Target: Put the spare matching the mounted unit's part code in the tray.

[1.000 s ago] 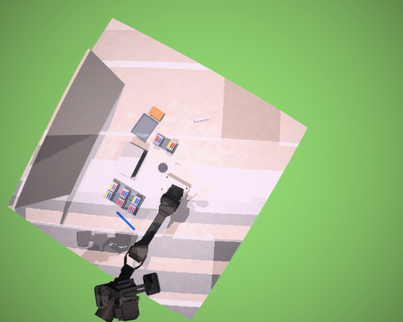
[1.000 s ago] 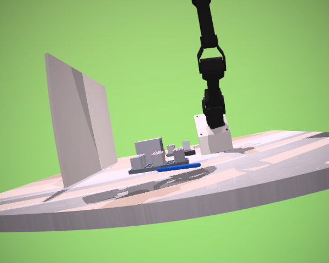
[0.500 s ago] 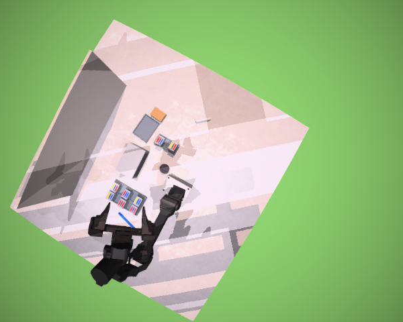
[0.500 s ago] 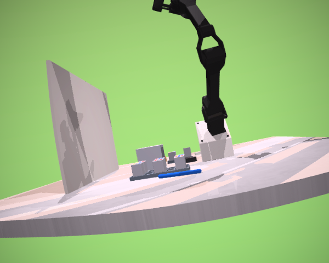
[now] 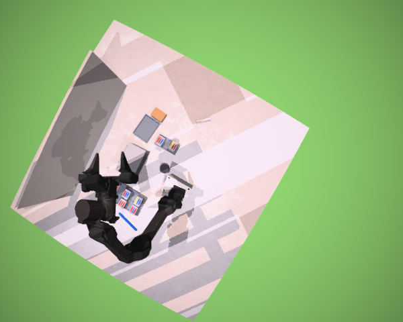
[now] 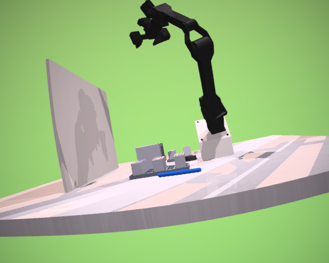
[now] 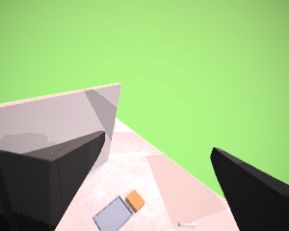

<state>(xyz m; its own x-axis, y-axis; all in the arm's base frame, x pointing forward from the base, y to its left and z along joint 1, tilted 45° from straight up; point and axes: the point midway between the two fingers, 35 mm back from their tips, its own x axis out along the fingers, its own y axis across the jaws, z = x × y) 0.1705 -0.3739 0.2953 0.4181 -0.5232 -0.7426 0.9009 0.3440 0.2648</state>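
Observation:
My gripper [image 5: 110, 153] [image 6: 145, 45] [image 7: 157, 143] is open and empty, high above the table. The flat grey tray [image 5: 146, 128] [image 7: 112, 215] lies beyond it with nothing visible in it. A larger dark rack [image 5: 132, 198] [image 6: 147, 174] holds several grey blocks with coloured bars on top, one of them a block [image 6: 159, 164] near its middle; my arm hides part of the rack in the top view. A smaller rack [image 5: 167, 143] holds two similar blocks. I cannot tell which block is the mounted unit, and no code is readable.
A tall grey panel [image 5: 91, 131] [image 6: 85, 127] [image 7: 48, 117] stands at one side. A grey box [image 5: 139, 162] [image 6: 149, 154] stands between the racks. An orange block [image 5: 158, 115] [image 7: 135, 200] adjoins the tray. A blue rod [image 5: 127, 221] [image 6: 179, 172] lies beside the larger rack; a dark disc [image 5: 164, 168] lies near my base.

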